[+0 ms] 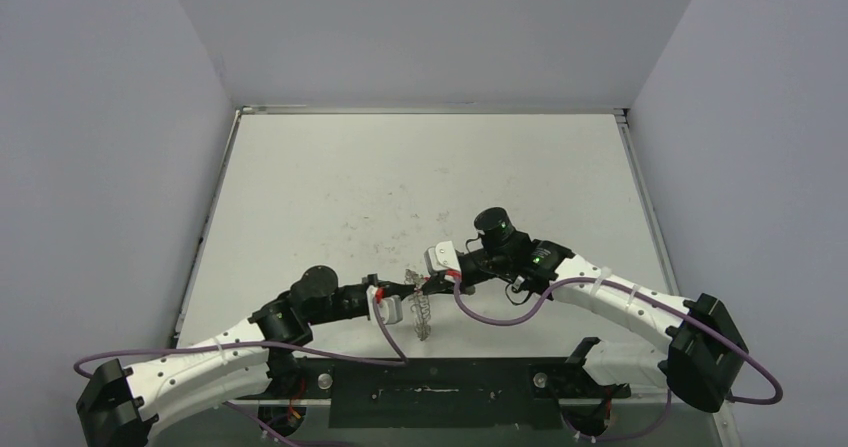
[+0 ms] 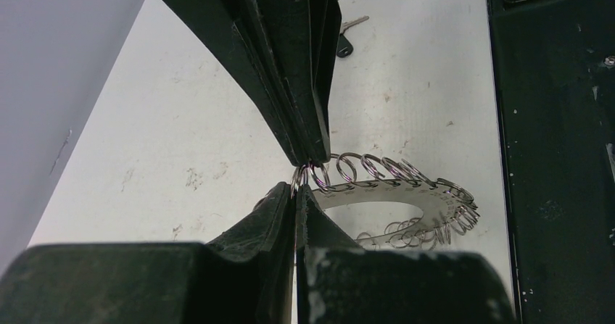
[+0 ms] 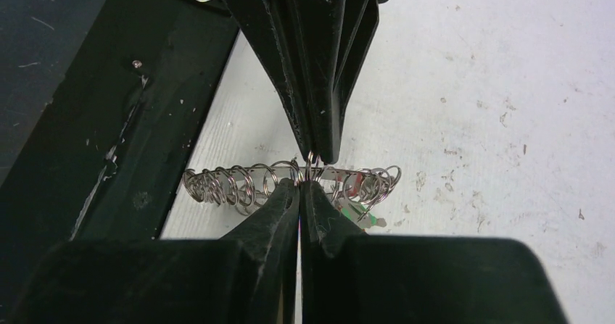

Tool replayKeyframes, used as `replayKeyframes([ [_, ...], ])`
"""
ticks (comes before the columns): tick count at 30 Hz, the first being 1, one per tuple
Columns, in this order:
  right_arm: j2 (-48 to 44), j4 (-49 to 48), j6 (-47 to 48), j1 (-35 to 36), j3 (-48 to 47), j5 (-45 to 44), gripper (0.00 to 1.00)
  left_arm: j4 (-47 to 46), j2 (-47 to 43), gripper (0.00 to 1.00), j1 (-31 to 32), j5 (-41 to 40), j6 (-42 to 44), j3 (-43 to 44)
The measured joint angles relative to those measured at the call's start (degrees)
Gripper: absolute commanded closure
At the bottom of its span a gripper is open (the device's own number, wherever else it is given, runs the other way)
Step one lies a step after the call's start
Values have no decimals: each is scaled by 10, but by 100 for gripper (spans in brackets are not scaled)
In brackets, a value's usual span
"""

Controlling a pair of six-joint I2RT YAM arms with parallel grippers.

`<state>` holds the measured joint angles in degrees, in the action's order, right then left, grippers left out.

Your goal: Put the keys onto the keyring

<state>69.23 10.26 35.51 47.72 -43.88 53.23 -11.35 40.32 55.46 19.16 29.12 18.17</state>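
Note:
The keyring (image 2: 406, 197) is a flat grey metal band edged with many small wire loops, and it hangs well above the table between the two arms. Its green tag (image 3: 360, 213) shows below the band. My left gripper (image 2: 297, 190) is shut on one small loop at the band's edge. My right gripper (image 3: 299, 184) is shut tip to tip against the left one, pinching the same loop. From above the keyring (image 1: 421, 309) dangles below both grippers. One key (image 2: 344, 45) with a black head lies on the table beyond, partly hidden behind the right gripper's fingers (image 2: 290, 63).
The black base plate (image 1: 440, 387) runs along the near table edge, below the keyring. Purple cables (image 1: 500, 317) loop beside both arms. Grey walls enclose the scuffed white table (image 1: 420, 177) on three sides.

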Motion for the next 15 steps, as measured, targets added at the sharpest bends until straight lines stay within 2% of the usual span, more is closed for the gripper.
replayKeyframes([
  [5, 0, 1, -29, 0, -10, -5, 100, -4, -10, 100, 2, -24, -23, -6],
  [10, 0, -1, -63, 0, -23, -22, 100, -19, -13, 100, 5, -86, -101, -8],
  [13, 0, -3, -81, 0, -25, -34, 100, -22, -12, 71, 7, -127, -160, -7],
  [15, -1, -3, -95, 0, -25, -36, 100, -16, -10, 57, 7, -159, -190, -6],
])
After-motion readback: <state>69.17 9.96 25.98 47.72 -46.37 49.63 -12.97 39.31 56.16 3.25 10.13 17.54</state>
